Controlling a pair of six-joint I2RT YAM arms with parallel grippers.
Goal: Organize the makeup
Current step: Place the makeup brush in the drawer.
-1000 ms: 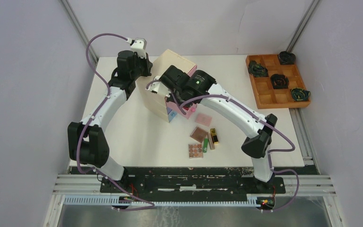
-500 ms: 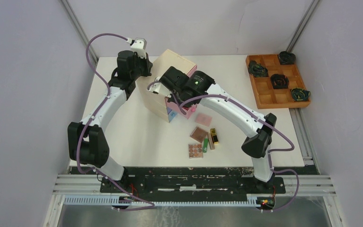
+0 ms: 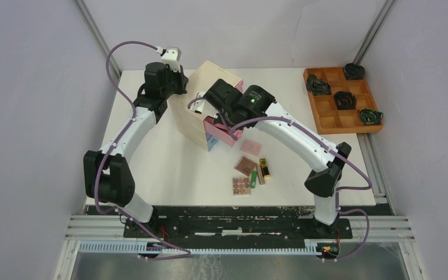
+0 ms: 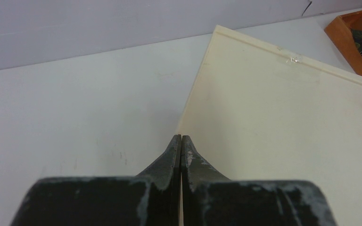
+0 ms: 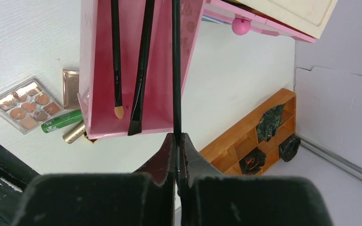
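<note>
My right gripper [image 5: 177, 135] is shut on a thin black stick [image 5: 176, 70], which hangs over the right side of the open pink drawer [image 5: 99, 70]. Two black brushes [image 5: 117, 56] lie inside that drawer. On the table in front lie a pan palette [image 3: 241, 185], a brown palette [image 3: 245, 165], a green tube [image 3: 253, 178], a gold tube [image 3: 261, 175] and a pink pad [image 3: 250, 147]. My left gripper [image 4: 181, 137] is shut and empty, its tips at the left edge of the pale chest's top [image 4: 283, 122].
The pale wooden chest [image 3: 195, 108] stands at the table's middle back, with a pink knob [image 5: 241, 26] on another drawer. An orange-brown grid tray [image 3: 341, 100] with dark coiled objects sits at the back right. Grey walls close in all round.
My right wrist has shifted right and back above the chest, uncovering more of the open pink drawer. The left arm has stayed put.
</note>
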